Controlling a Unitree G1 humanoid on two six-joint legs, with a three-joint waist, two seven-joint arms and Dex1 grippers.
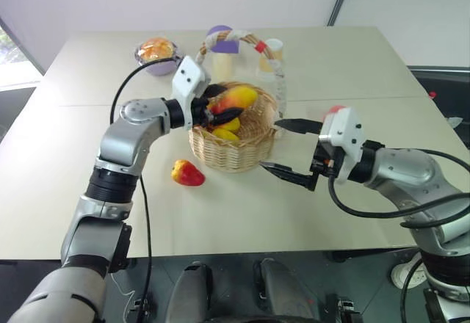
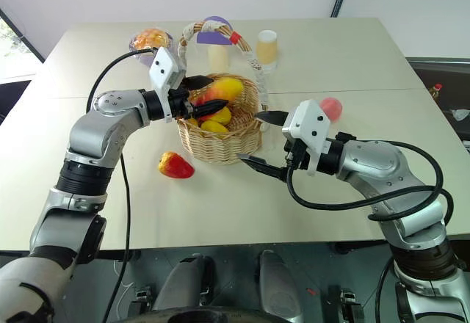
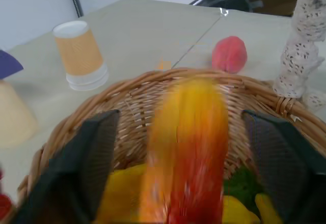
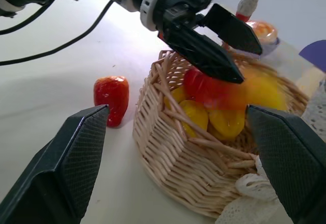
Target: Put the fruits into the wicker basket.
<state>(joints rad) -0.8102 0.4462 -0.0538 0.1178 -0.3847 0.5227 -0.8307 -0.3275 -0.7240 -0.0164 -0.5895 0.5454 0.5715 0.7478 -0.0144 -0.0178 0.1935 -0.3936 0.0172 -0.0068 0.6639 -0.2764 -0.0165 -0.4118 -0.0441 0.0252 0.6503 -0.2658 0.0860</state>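
While we are reaching across a pale table [image 1: 308, 213], our left gripper [image 1: 214, 111] is hanging over the wicker basket [image 1: 233, 150] with its two black fingers spread apart. The elongated red-yellow mango [image 1: 236, 99] is sitting between them, blurred, above the yellow fruits [image 1: 226, 128] in the basket; we judge it is just being let go. In front of the basket, toward our left, a smaller red-yellow fruit [image 1: 187, 172] is lying on the table, apart from the wicker. To the right of the basket, our right gripper [image 1: 288, 147] is hovering level with its fingers wide and nothing between them. Behind it a round pink peach [image 2: 331, 108] is resting on the table. We judge the dropping step is ending; next, either arm needs to reach one of the two loose fruits.
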